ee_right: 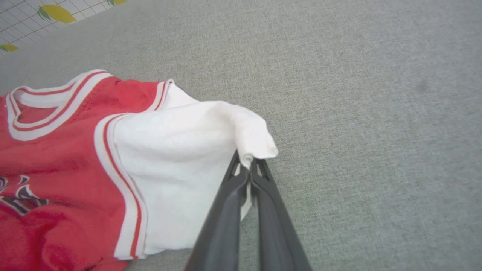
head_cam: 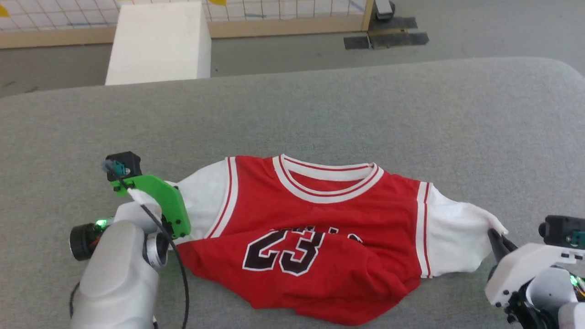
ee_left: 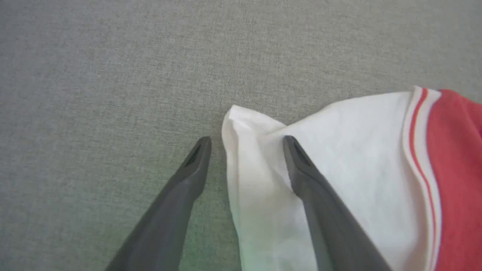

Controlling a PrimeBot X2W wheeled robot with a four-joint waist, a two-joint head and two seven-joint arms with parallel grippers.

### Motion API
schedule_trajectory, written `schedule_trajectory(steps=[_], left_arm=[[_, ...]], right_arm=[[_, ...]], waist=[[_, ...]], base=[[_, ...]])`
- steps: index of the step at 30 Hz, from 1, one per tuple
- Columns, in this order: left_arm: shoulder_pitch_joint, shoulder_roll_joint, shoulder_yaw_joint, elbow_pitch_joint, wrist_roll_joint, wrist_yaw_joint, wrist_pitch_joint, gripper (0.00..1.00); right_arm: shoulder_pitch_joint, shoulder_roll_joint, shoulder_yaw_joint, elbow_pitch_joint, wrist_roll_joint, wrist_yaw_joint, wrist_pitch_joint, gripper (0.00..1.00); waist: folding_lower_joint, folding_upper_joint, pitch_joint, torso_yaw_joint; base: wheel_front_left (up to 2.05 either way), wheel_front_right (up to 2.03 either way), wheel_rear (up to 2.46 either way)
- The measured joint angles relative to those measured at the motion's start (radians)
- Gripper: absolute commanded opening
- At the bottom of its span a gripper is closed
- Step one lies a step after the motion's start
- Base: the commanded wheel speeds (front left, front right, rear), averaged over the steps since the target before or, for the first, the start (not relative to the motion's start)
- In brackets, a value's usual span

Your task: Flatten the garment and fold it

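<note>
The red garment (head_cam: pixel 320 219) with white sleeves and a black "23" lies chest-up on the grey surface (head_cam: pixel 292 114), its lower part bunched and folded up over the chest. My left gripper (ee_left: pixel 246 145) is open over the edge of one white sleeve (ee_left: pixel 339 158), one finger on the cloth and the other on bare fabric beside it. In the head view that gripper's fingers are hidden under its green mount (head_cam: pixel 164 201). My right gripper (ee_right: pixel 249 167) is shut on the tip of the other white sleeve (ee_right: pixel 180 150), which is lifted and drawn outward.
The grey cushioned surface reaches wide behind and beside the garment. Beyond its far edge stand a white block (head_cam: pixel 160 41) and a wooden-framed grid panel (head_cam: pixel 283 18) on the floor.
</note>
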Motion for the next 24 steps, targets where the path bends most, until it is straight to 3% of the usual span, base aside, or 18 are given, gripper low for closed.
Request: schedule_trajectory(steps=[6,7,8,18,24], left_arm=[[-0.059,0.032,-0.014,0.044,0.012,-0.020,0.141,1.00],[-0.068,0.035,-0.018,0.044,0.010,-0.026,0.164,0.95],[-0.078,0.050,-0.031,0.041,0.008,-0.044,0.206,0.00],[-0.072,0.076,-0.048,-0.042,-0.053,-0.154,0.360,0.00],[-0.043,0.117,-0.070,-0.196,-0.105,-0.235,0.369,0.00]], right_arm=[[-0.021,0.000,0.022,-0.005,0.015,0.000,-0.005,0.00],[-0.021,0.000,0.023,-0.005,0.016,0.000,-0.005,0.00],[-0.021,0.000,0.025,-0.004,0.017,0.000,-0.005,0.00],[-0.058,0.000,0.039,-0.014,-0.004,0.000,0.023,0.00],[-0.160,-0.014,0.105,-0.080,-0.088,0.000,0.124,0.00]], waist=[[0.0000,0.0000,0.050,-0.025],[0.0000,0.0000,0.058,-0.028],[0.0000,0.0000,0.069,-0.033],[0.0001,0.0000,0.069,-0.027],[0.0000,0.0000,0.064,-0.013]], base=[[0.00,0.00,0.00],[0.00,0.00,0.00],[0.00,0.00,0.00],[0.00,0.00,0.00],[0.00,0.00,0.00]])
